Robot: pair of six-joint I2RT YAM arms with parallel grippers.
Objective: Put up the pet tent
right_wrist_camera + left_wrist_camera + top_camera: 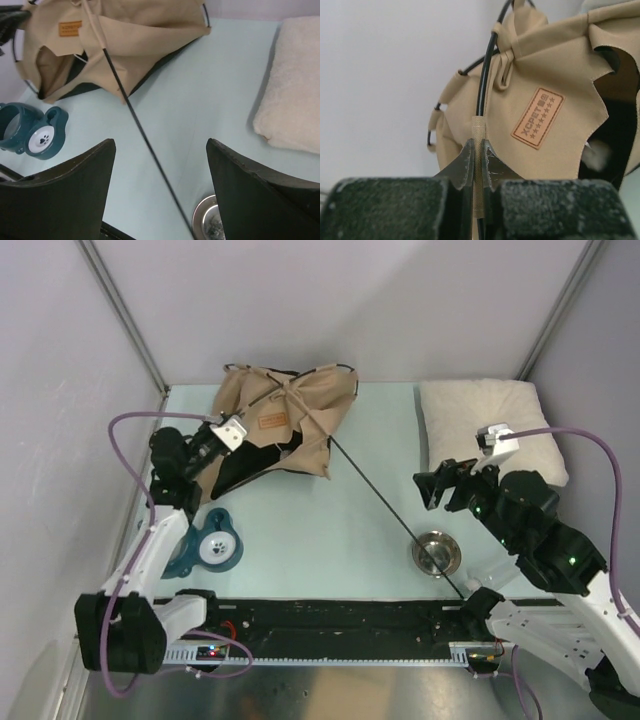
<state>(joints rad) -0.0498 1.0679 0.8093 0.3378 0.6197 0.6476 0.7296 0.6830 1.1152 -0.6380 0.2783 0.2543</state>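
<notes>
The pet tent (290, 420) lies collapsed at the back left of the table, tan fabric with black lining and a brown label patch (537, 118). My left gripper (478, 150) is shut on a tan woven sleeve on one of its thin black poles, at the tent's left edge (222, 445). A curved pole (485, 75) runs up from the jaws. Another long straight pole (395, 515) slants from the tent toward the near right. My right gripper (432, 490) hangs open above that pole (145, 135), holding nothing, its midpoint (160, 142) over the bare table.
A cream pillow (490, 425) lies at the back right. A steel bowl (437, 553) sits near the pole's near end, just under my right gripper. A teal pet feeder (208, 545) stands at the near left. A black rail (330, 615) runs along the near edge.
</notes>
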